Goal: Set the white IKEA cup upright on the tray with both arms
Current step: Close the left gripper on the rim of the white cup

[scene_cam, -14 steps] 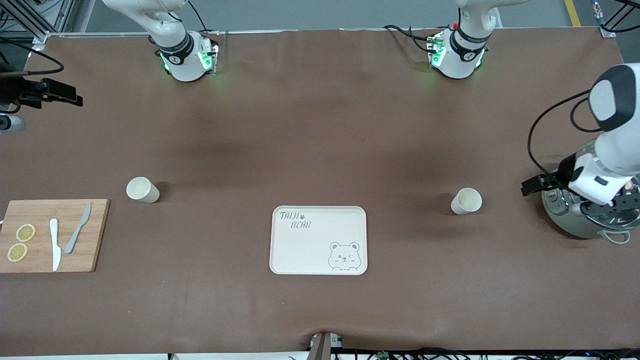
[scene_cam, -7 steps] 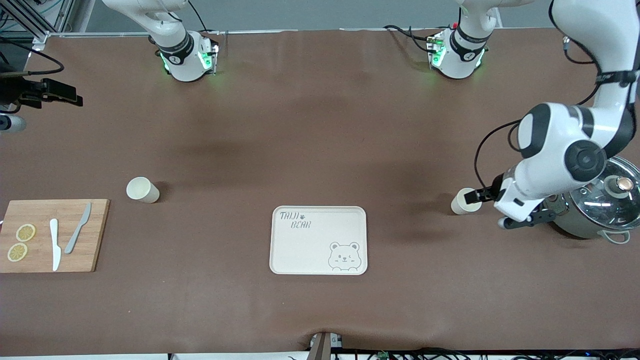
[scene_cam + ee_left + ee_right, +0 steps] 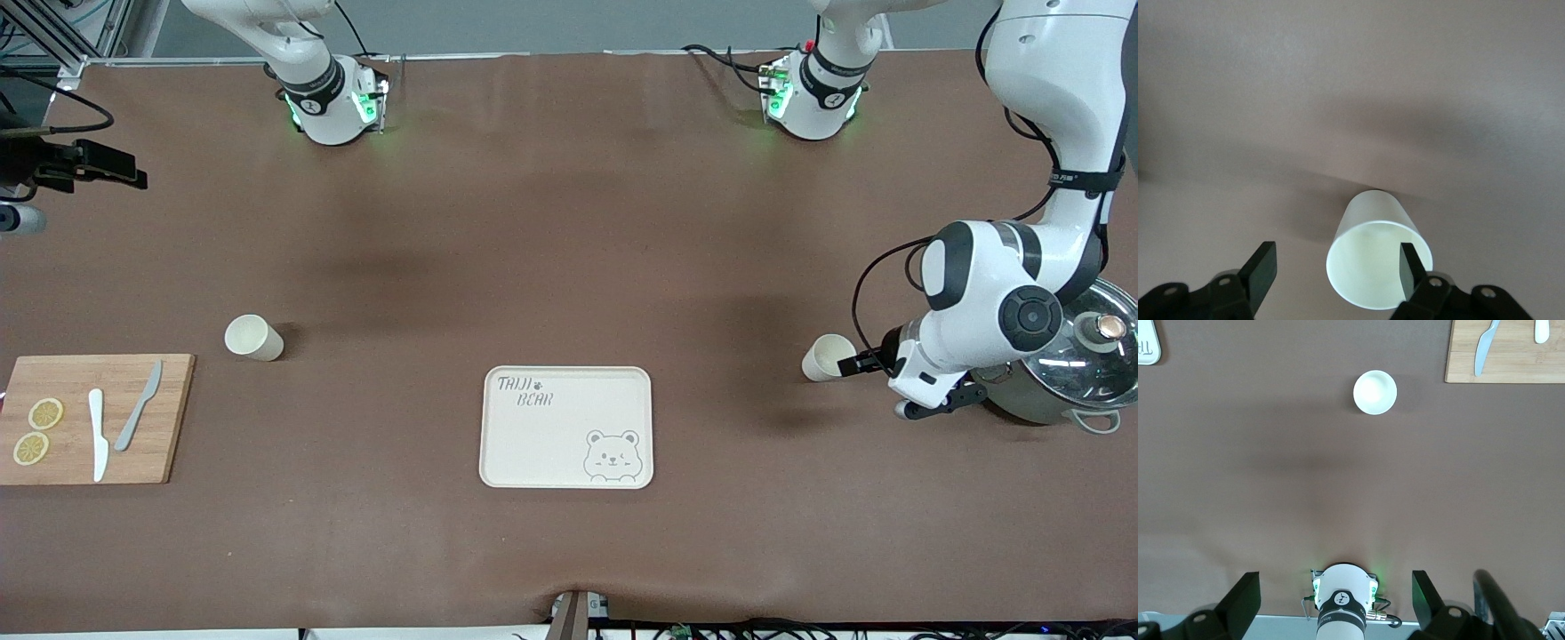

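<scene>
Now left end effector (image 3: 1331,273) mostly open, one finger inside tipped white plastic cup (image 3: 1375,257) lying on brown desk (image 3: 569,267), nothing gripped; pinch rim squarely. Right end effector (image 3: 1335,597) wide open, empty, waits high.

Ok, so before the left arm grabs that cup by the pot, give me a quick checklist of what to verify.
1. Left gripper open at the cup: ok.
2. Fingers straddle the cup's wall, one over the mouth, one outside: ok.
3. Cup gripped: not ok, the outside finger stands apart from the wall.
4. Tray has bare room for the cup: ok.
5. Arm clears the pot: cannot tell, they overlap in the front view.
6. Right gripper waits open, high over the table: ok.
</scene>
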`<state>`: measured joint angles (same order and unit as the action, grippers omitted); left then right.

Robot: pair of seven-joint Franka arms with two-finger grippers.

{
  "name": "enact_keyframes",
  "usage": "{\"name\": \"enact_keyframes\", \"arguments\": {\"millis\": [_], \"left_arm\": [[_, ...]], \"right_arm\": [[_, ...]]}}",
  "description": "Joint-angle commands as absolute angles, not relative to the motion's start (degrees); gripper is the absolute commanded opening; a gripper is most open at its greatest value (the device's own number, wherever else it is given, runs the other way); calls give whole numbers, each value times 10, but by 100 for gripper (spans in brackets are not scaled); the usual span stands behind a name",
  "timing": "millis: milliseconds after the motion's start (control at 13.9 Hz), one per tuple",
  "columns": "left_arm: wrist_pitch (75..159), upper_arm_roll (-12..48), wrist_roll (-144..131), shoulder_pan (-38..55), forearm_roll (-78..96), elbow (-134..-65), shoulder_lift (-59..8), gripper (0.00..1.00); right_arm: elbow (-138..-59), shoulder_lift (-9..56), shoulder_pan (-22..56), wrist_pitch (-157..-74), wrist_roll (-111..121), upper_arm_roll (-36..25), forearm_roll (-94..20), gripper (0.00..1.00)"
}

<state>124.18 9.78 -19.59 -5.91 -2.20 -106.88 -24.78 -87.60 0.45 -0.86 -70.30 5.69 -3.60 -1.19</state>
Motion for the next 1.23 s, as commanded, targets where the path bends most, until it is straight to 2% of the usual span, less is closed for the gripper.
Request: {"name": "enact_keyframes", "arguments": {"millis": [0, 216, 433, 505, 577, 649, 793, 865, 1154], "left_arm": [[1256, 101, -209, -57, -39, -1096, -242, 81], [1260, 100, -213, -61, -39, -1121, -237, 78], [1296, 101, -213, -76, -40, -1146, -233, 71], [1305, 102, -213, -76, -40, -1148, -236, 66], [1313, 102, -213, -75, -39, -1149, -236, 56], [1316, 103, -214, -74, -39, -1154, -236, 32], [1321, 103, -215, -74, -39, -1158, -236, 6], [1324, 103, -216, -74, -33, -1157, -238, 0], [1321, 106, -215, -71, -32, -1153, -233, 0]], "right_arm": [[-875, 4, -16, -699, 50, -31, -15, 100], [-876, 4, -16, -698, 50, -31, -15, 100], [-876, 4, -16, -698, 50, -31, -15, 100], [-876, 4, -16, -698, 50, -31, -15, 100], [-877, 4, -16, -698, 50, -32, -15, 100], [-877, 4, -16, -699, 50, -32, -15, 100], [-877, 4, -17, -699, 50, -31, -15, 100], [-878, 4, -17, -699, 50, -32, -15, 100], [-879, 4, -17, -699, 50, -32, -15, 100]]}}
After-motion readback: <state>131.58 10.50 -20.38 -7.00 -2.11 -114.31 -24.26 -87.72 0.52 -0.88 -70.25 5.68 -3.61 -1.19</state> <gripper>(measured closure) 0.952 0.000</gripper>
